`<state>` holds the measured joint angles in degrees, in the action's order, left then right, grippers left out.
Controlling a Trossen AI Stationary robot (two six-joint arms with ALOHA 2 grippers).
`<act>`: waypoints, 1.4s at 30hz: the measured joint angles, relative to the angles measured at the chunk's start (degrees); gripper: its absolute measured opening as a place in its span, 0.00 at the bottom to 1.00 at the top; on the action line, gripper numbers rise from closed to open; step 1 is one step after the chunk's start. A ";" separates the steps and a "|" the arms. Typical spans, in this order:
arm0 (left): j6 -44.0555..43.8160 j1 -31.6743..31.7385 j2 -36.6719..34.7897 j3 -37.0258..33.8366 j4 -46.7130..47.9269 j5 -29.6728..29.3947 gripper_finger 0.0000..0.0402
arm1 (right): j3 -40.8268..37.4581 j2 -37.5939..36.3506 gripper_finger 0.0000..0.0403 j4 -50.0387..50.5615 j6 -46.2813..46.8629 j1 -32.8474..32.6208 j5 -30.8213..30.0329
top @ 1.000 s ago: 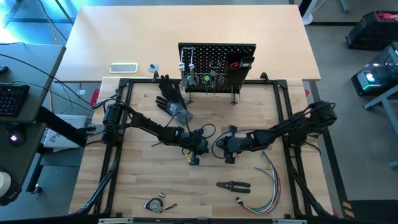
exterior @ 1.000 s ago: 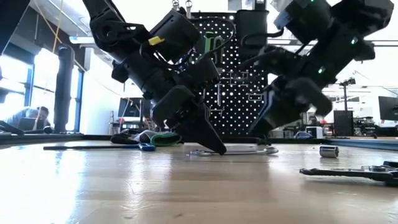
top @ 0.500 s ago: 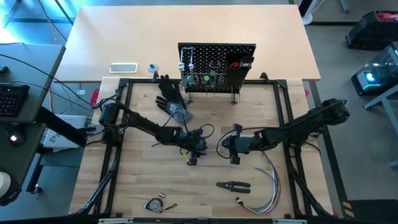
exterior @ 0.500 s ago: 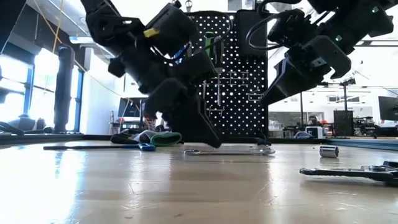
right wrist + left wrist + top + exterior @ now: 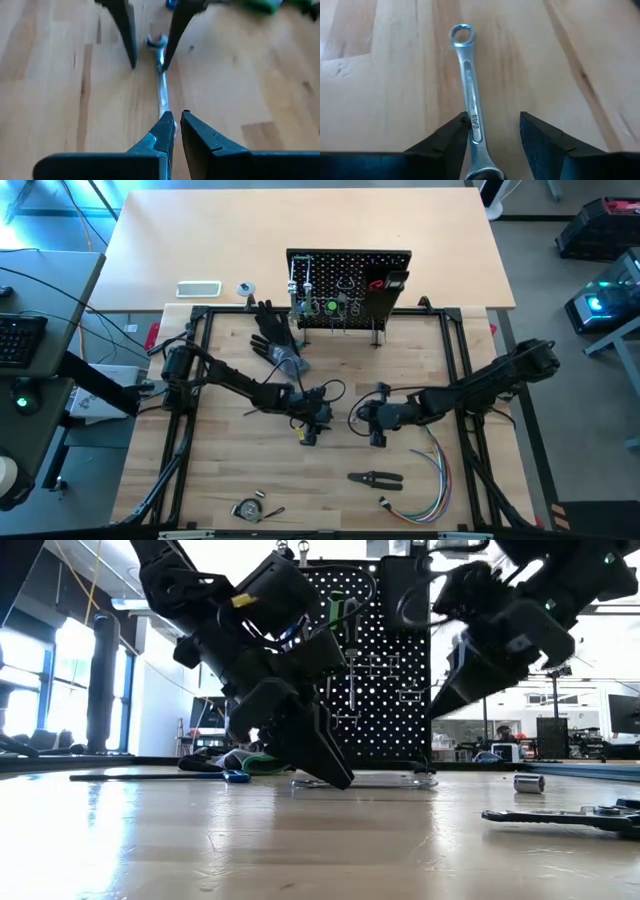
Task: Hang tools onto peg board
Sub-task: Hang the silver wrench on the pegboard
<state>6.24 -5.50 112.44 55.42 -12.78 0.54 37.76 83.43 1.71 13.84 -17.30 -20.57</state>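
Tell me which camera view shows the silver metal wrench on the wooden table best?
The left wrist view: the silver metal wrench fills it, ring end clear. The right wrist view shows it lengthwise, the low view only a thin edge; in the high view it cannot be made out.

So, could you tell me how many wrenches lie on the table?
1: a silver wrench flat on the table, straddled by the open left gripper, the right gripper above its other end. More may hang on the peg board, unclear.

Bright backlight; table [image 5: 300,840] glare; wrist views soft
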 joint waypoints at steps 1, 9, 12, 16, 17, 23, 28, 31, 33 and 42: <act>-0.02 0.08 0.00 -0.02 0.02 0.02 0.42 | 0.00 0.70 0.07 -0.05 0.80 0.02 0.51; -0.09 0.24 0.00 -0.02 -0.33 0.04 0.42 | -0.02 11.13 0.07 -7.37 1.22 -0.06 2.55; -0.20 0.22 0.00 -0.01 -0.35 0.04 0.42 | -0.02 15.03 0.07 -11.88 0.20 -0.02 1.45; -0.15 0.22 -0.01 0.00 -0.21 -0.14 0.42 | 0.32 18.81 0.07 -14.09 1.42 0.85 0.75; -0.15 0.22 -0.02 0.00 -0.29 -0.60 0.42 | 0.33 19.45 0.07 -14.27 1.88 0.93 1.05; 0.62 0.73 -0.11 0.00 0.37 -2.60 0.42 | 0.33 20.44 0.07 -15.16 2.21 0.94 1.74; -0.88 2.44 -0.28 0.20 3.83 -1.97 0.42 | 0.26 20.54 0.07 -15.65 1.67 1.21 2.62; -1.99 3.80 -0.48 1.03 8.76 0.83 0.42 | 0.23 20.58 0.07 -15.82 1.59 1.26 2.75; -2.12 4.52 -0.50 2.11 12.69 3.27 0.41 | 0.17 20.60 0.07 -16.05 1.23 1.43 2.87; 4.07 3.53 -0.33 5.72 20.68 3.84 0.07 | 0.04 20.80 0.07 -17.92 0.68 1.98 3.82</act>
<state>10.31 -1.97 112.12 61.14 7.91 4.38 37.80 104.22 -16.21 14.52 -15.32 -16.76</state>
